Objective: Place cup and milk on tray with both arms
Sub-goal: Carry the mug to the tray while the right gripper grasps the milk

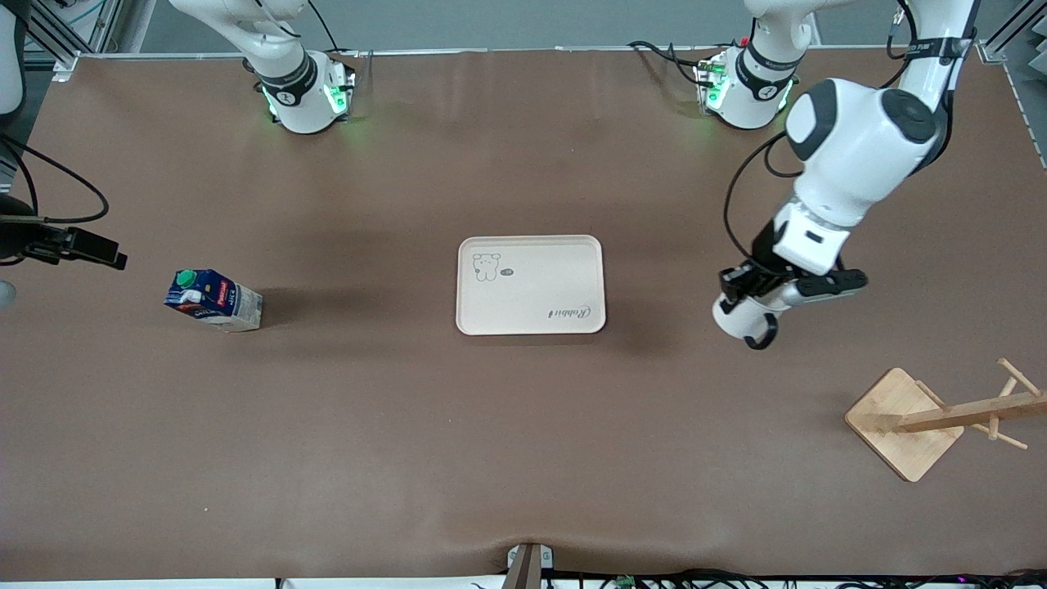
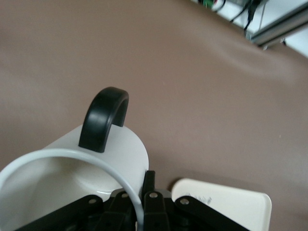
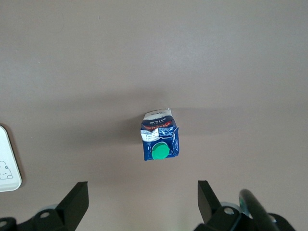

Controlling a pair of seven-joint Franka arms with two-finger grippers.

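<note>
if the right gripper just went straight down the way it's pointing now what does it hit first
Most likely the milk: in the right wrist view it stands on the table almost centred between the open fingers of the right gripper. Nothing else shows in that line, though depth is unclear.

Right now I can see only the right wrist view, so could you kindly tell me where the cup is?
Observer: The left end effector holds the cup by its rim, up in the air.
Operator: Thank you. My right end effector is open over the milk. What is the cup over?
Observer: Bare table beside the tray, toward the left arm's end.
Operator: Is anything else at that end?
Observer: A wooden rack sits there, nearer to the front camera than the tray.
</note>
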